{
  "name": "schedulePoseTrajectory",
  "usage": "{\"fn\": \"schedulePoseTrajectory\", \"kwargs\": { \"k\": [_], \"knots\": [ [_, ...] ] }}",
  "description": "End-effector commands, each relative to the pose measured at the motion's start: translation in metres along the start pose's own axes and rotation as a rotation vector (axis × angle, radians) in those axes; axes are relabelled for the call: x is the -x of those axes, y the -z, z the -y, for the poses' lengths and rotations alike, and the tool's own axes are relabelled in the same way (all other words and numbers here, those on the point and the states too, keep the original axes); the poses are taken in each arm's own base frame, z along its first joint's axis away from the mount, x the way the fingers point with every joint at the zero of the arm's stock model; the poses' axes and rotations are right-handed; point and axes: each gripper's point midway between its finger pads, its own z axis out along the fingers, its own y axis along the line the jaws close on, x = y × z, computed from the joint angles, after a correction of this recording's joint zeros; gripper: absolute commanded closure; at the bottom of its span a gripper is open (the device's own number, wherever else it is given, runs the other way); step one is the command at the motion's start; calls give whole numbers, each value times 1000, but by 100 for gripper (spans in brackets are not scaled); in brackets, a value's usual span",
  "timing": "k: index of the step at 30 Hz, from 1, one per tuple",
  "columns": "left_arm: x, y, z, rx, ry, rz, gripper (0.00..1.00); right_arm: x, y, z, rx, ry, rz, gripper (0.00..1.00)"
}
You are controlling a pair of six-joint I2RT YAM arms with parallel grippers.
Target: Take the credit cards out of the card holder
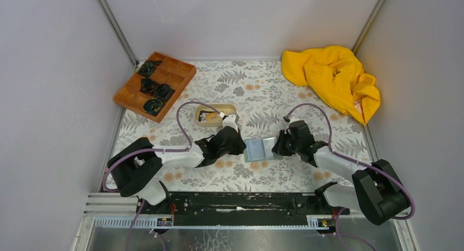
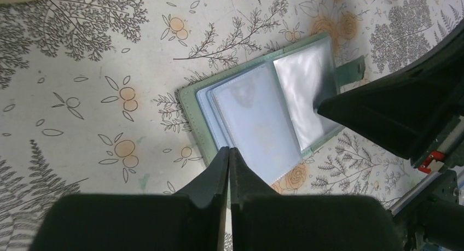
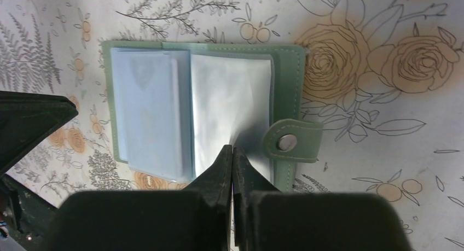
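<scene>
Nearest the arm bases, the card holder (image 1: 261, 150) lies open and flat on the flower-patterned table cover (image 1: 246, 87), between the two grippers. Left gripper (image 2: 228, 151): fingers pressed together, tips at the near edge of the holder's pale blue sleeve; whether they pinch the plastic cannot be told. Right gripper (image 3: 232, 150): fingers likewise together, tips on the clear sleeve of the other half, just beside the snap tab (image 3: 284, 142). Just behind the left gripper stands a beige oval tray (image 1: 216, 105) holding what appear to be credit cards (image 1: 209, 117), one orange, too small to make out clearly. Farther back, a wooden compartment tray (image 1: 175, 76) with dark coiled items (image 1: 155, 104) sits at far left, and a crumpled yellow cloth (image 1: 334, 79) at far right.
</scene>
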Motion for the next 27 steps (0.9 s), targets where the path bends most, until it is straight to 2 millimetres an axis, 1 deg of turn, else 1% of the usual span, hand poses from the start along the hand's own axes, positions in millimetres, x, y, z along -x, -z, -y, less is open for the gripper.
{"fn": "schedulePoseTrajectory", "kwargs": {
  "k": [1,2,4,10,17,21,24,27],
  "knots": [
    [10,-12,19,-73,55,46,96,0,-2,10,-40,19,10,100],
    [7,-15,21,-81,54,34,99,-1,-3,10,-42,19,4,100],
    [3,-22,22,-85,57,16,100,-1,-4,10,-41,18,-1,100],
    [-6,-35,26,-100,72,-17,100,-3,-6,8,-27,17,-13,100],
    [-11,-45,28,-103,75,-36,100,-5,-5,7,-17,17,-17,100],
    [-11,-47,32,-119,76,-42,100,-5,-4,6,-13,17,-13,100],
    [-9,-48,37,-132,76,-45,100,-2,0,5,-16,16,2,100],
    [-9,-49,39,-134,73,-47,100,8,9,12,-64,4,61,99]
  ]
}}
